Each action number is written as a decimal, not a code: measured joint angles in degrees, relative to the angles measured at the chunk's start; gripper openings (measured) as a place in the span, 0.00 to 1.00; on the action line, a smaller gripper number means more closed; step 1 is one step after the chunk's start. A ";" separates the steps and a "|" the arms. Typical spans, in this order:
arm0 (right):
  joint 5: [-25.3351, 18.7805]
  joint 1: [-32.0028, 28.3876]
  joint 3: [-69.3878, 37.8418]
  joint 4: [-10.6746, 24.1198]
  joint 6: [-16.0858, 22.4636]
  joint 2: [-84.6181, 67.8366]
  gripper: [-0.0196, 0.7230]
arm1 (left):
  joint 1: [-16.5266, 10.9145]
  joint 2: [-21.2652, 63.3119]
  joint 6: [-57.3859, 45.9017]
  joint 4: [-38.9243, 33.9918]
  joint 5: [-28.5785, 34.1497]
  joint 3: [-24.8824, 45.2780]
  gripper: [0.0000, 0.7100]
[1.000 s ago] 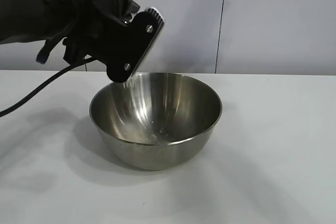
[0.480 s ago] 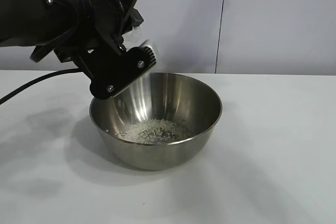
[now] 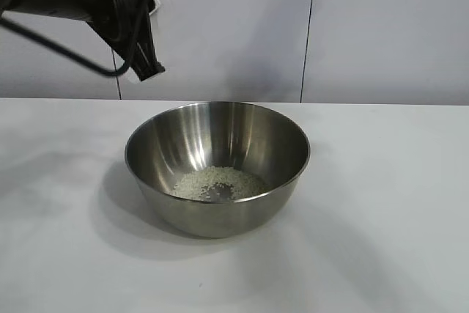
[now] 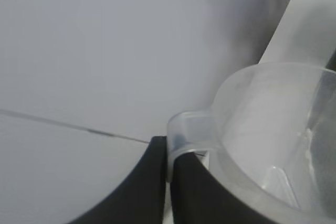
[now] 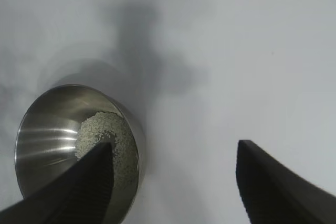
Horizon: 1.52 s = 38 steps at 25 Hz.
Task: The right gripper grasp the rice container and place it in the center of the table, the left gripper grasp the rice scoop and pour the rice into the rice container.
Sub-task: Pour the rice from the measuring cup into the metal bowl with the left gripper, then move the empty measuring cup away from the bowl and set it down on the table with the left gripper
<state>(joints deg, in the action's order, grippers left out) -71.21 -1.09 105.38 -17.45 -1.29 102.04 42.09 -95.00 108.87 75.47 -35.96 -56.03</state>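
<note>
Rice: small white grains heaped in the bottom of the large shiny steel bowl.
Bowl: upright on the white desk.
Left tool: raised above-left of the bowl, clamped on the handle of the translucent plastic scoop.
Right tool: fingers apart, empty, above the desk beside the bowl.

Plain pale wall panels with a dark vertical seam

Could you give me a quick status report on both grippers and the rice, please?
Left gripper shut on rice scoop, raised. Right gripper open, empty. Rice in rice container. Nothing obstructing.
</note>
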 joint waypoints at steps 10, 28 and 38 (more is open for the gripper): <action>0.00 0.00 0.00 0.00 0.00 0.00 0.65 | -21.64 0.86 -17.26 24.14 35.96 -2.99 0.01; 0.00 0.00 0.00 0.05 0.00 0.00 0.65 | -48.50 -0.96 26.94 22.05 74.65 8.56 0.01; 0.00 0.00 0.00 0.00 0.00 0.00 0.65 | -48.50 -13.93 31.17 22.05 74.04 6.43 0.01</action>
<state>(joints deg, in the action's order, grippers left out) -71.21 -1.09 105.38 -17.45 -1.29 102.04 -6.40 -108.94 140.04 97.51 38.08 -49.60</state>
